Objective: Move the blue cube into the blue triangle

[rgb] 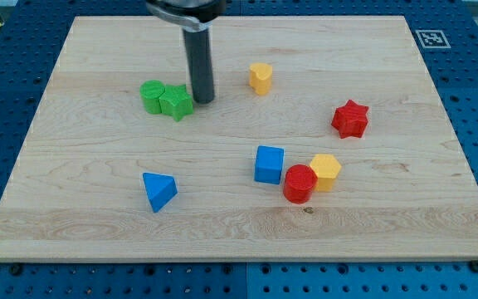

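The blue cube (pixel 269 164) sits right of centre on the wooden board (pixel 98 224), well apart from the blue triangle (pixel 158 191) to its left. A red cylinder (pixel 299 183) and yellow block (pixel 325 171) lie just right. A little left of centre, toward the back, my tip (pixel 203 100), a bare rod without fingers, touches the green star (pixel 176 103) beside a green cylinder (pixel 152 95).

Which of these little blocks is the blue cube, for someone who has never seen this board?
Start at the wooden board and look just right of its middle, toward the view's bottom. Three blocks cluster there: the blue cube is leftmost, with a red cylinder and a yellow block to its right. It alone is blue and square-faced.
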Robot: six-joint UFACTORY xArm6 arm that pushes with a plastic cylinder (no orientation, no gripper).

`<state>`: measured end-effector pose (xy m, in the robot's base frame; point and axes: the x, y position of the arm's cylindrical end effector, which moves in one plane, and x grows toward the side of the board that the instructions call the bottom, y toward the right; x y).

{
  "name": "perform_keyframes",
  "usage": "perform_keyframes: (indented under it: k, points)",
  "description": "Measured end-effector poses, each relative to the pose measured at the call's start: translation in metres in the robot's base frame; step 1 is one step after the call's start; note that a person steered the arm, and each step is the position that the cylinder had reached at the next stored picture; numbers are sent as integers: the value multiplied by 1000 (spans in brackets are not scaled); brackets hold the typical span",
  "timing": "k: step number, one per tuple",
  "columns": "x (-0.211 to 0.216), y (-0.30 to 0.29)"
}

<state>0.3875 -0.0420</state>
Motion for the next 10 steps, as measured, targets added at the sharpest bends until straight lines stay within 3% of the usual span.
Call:
perform_keyframes:
  k: [1, 3, 5, 6, 10]
  points:
    - [21, 51]
    - [114, 111]
    - [137, 106]
    - [142, 76]
    - [114, 65]
